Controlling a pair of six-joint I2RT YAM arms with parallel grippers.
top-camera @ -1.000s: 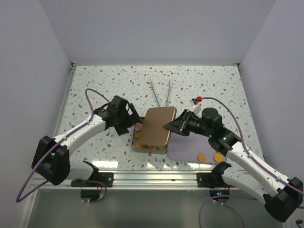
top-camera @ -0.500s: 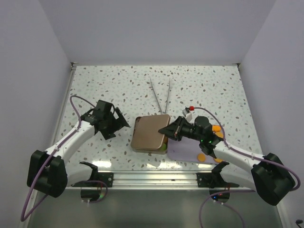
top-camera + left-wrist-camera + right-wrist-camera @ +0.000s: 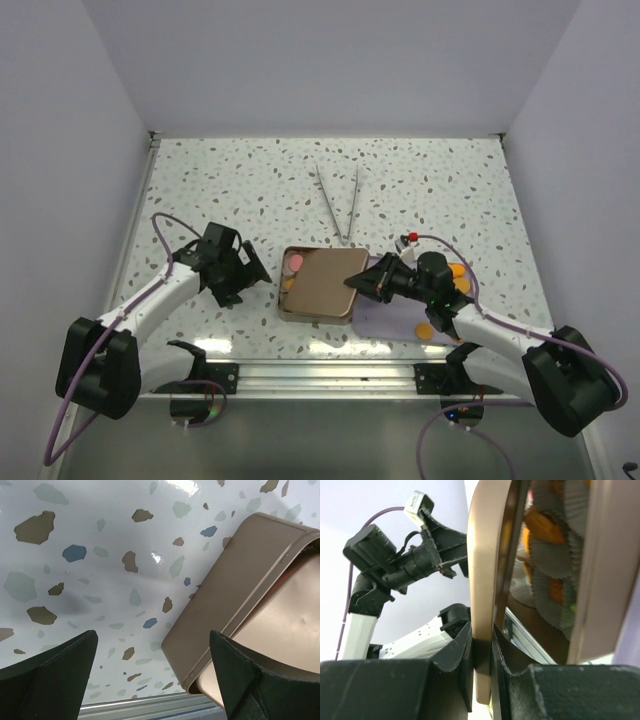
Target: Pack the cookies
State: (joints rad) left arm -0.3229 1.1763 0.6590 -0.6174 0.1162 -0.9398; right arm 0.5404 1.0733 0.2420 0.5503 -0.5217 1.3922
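Rose-gold metal lid [image 3: 325, 283] is hanging by its right edge in my right gripper [image 3: 372, 283], fingers closing narrow on it. It is lying shifted right of the rectangular metal tin [image 3: 284, 300], so the small pink and orange cookies [image 3: 295, 263] are showing along the tin's left side. My left gripper [image 3: 250, 275] is standing wide apart at centre left, holding nothing.

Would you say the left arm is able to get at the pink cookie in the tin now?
Probably yes. The lid, clamped by the right gripper, covers most of the tin but leaves its left strip open, where the pink cookie lies; the open left gripper sits beside it.
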